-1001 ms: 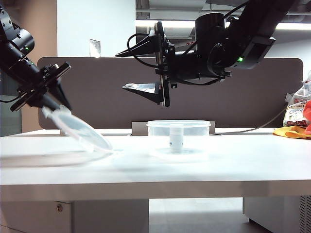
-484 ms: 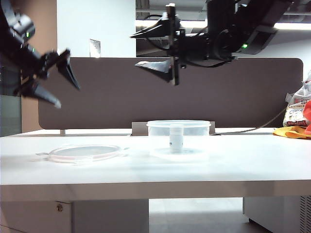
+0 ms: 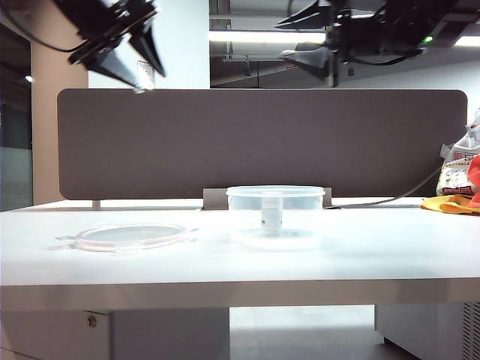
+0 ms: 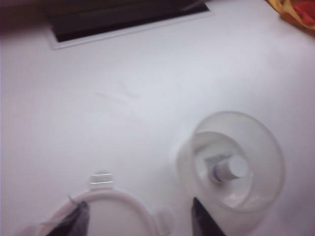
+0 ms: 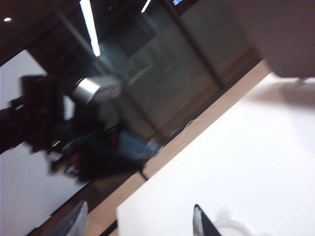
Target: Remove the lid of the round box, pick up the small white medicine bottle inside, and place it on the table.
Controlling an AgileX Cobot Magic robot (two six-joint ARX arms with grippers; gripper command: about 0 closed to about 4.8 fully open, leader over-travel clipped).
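Bottle (image 3: 271, 212) in box (image 3: 275, 207), label unreadable | L hand (image 3: 139, 56), R hand (image 3: 311, 34) open, high

Ceiling strip lights are backlighting the exterior view, leaving both arms as dark silhouettes above the divider panel (image 3: 262, 142). The table (image 3: 337, 255) is glaring white, with only faint shadows. Both wrist views are smearing with motion blur; the round box (image 4: 231, 169) is looking soft.
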